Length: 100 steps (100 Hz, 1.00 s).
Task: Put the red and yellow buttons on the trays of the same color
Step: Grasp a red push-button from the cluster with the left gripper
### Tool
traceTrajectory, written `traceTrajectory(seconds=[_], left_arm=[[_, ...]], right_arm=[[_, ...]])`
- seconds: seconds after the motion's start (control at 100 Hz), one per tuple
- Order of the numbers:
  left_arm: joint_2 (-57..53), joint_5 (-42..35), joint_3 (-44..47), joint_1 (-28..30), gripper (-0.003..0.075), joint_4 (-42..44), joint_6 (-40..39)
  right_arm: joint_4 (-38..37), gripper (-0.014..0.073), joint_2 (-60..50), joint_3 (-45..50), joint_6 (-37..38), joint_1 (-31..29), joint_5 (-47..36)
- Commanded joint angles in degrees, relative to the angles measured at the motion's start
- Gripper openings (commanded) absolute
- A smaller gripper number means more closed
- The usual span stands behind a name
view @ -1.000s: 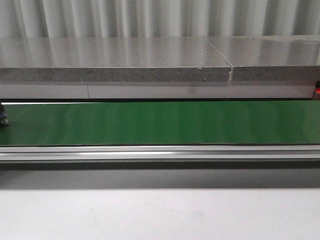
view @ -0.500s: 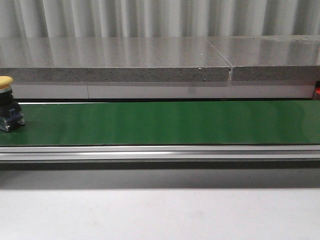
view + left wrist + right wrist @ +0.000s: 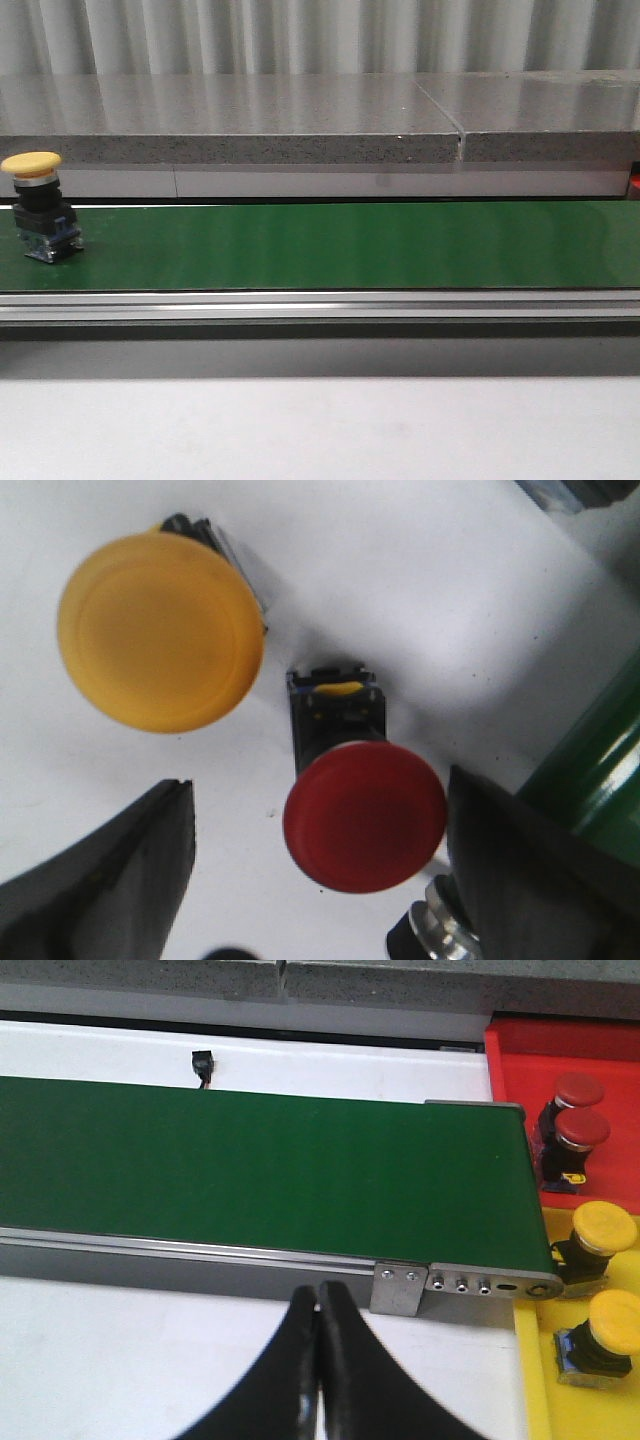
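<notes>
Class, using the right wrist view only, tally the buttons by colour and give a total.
Red buttons: 2
Yellow buttons: 2
Total: 4

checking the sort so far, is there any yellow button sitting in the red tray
No, in the right wrist view the red tray holds only two red buttons; the yellow buttons sit in the yellow tray.

Red tray [image 3: 560, 1060] and yellow tray [image 3: 535, 1380] both cut off at the right wrist view's edge.

Left fingers [image 3: 120, 880] apart, right fingers [image 3: 345, 1370] together.
</notes>
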Motion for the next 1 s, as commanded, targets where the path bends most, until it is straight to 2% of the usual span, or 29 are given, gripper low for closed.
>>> traceTrajectory(seconds=[0.0, 0.2, 0.39, 0.53, 0.74, 0.99], left_arm=[[-1.9, -1.1, -1.2, 0.1, 0.0501, -0.9, -0.6], [-1.6, -1.5, -1.2, 0.1, 0.0474, -0.9, -0.6], [-1.6, -1.7, -1.2, 0.1, 0.0329, -0.9, -0.6], [-1.6, -1.9, -1.2, 0.1, 0.0258, -0.9, -0.6], [-2.8, -1.5, -1.2, 0.1, 0.024, -0.9, 0.0], [-9.6, -0.5, -2.6, 0.1, 0.024, -0.6, 2.1]], right_arm=[[-0.2, -0.0088, 0.3, -1.5, -0.6, 0.1, -3.7], [-0.2, -0.0088, 0.3, -1.5, -0.6, 0.1, -3.7], [-0.2, -0.0088, 0.3, -1.5, -0.6, 0.1, -3.7], [-0.2, -0.0088, 0.3, -1.5, -0.6, 0.1, -3.7], [-0.2, -0.0088, 0.3, -1.5, -0.6, 0.1, -3.7], [-0.2, -0.0088, 0.3, -1.5, -0.6, 0.1, -3.7]])
